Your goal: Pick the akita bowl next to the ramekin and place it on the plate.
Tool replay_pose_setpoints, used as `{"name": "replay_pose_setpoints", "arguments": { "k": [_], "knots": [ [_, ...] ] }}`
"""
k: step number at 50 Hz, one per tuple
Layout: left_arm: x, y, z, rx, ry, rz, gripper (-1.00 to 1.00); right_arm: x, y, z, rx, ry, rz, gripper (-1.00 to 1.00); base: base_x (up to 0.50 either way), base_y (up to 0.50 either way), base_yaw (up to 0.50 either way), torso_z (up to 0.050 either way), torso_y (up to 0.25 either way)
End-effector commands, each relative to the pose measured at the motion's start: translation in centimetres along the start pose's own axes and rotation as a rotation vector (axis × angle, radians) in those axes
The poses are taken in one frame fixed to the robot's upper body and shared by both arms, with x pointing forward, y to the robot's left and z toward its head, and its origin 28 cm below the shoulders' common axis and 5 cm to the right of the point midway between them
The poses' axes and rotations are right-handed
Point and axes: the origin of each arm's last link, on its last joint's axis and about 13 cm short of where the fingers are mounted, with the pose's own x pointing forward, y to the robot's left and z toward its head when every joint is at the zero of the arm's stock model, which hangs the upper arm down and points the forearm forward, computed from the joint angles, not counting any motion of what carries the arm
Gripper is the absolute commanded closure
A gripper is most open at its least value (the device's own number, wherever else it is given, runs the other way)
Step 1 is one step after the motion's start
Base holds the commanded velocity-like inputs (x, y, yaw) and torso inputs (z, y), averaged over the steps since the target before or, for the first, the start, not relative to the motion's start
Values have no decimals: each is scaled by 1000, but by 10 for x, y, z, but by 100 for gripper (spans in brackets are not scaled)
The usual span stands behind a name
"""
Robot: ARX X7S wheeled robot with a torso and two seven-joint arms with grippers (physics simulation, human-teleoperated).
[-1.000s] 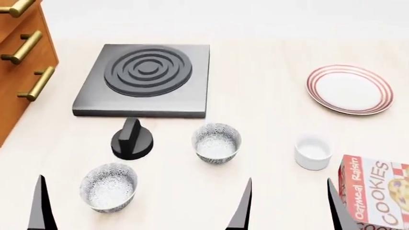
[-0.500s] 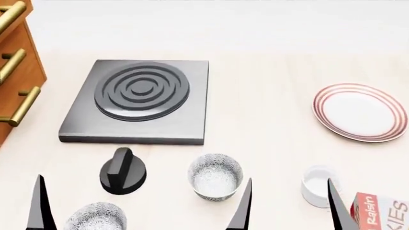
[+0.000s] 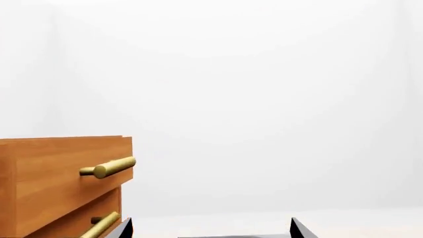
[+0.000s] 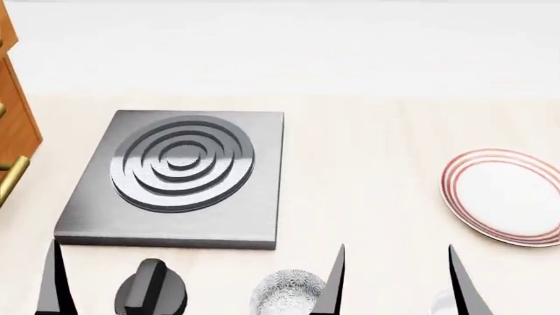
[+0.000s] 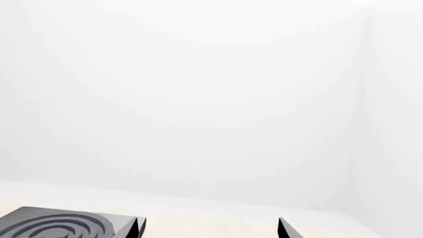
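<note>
The akita bowl (image 4: pixel 282 294), speckled grey on white, shows only its upper part at the bottom edge of the head view. Just right of it a sliver of the white ramekin (image 4: pixel 440 304) peeks in. The red-ringed plate (image 4: pixel 503 197) lies at the right edge. My right gripper (image 4: pixel 395 289) is open; its two dark fingers stand on either side of the gap between bowl and ramekin, and one overlaps the bowl's right rim. My left gripper (image 3: pixel 210 230) is open too, with one finger (image 4: pixel 52 285) seen at the far left. Neither holds anything.
A dark square burner plate (image 4: pixel 180 174) with raised rings lies left of centre, and a black knob (image 4: pixel 151 293) sits in front of it. A wooden drawer unit (image 4: pixel 13 131) with brass handles stands at the left edge. The burner's corner (image 5: pixel 59 225) appears in the right wrist view.
The head view has tilted up: everything slid down the picture. The cookie box and the nearer bowl have left the view, and the bowl and ramekin are now cut off at the bottom edge.
</note>
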Motion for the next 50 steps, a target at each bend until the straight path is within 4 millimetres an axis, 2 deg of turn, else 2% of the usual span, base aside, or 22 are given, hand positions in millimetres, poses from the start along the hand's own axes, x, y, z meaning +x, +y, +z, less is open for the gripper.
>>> {"name": "replay_pose_setpoints", "arguments": {
  "k": [1,17,34,50],
  "knots": [
    [0,0,0,-1,3,1,-100,0,0,0,0,2,1,-100,316,0,0,0,0],
    [0,0,-1,-1,3,1,-100,1,1,-1,-20,5,-12,-100,309,0,0,0,0],
    [-1,0,0,6,1,0,-100,0,2,-2,-19,12,1,-100,0,0,0,0,0],
    [0,0,-2,8,8,-3,-100,1,2,-3,-15,15,4,-100,0,0,0,0,-114]
  ]
}}
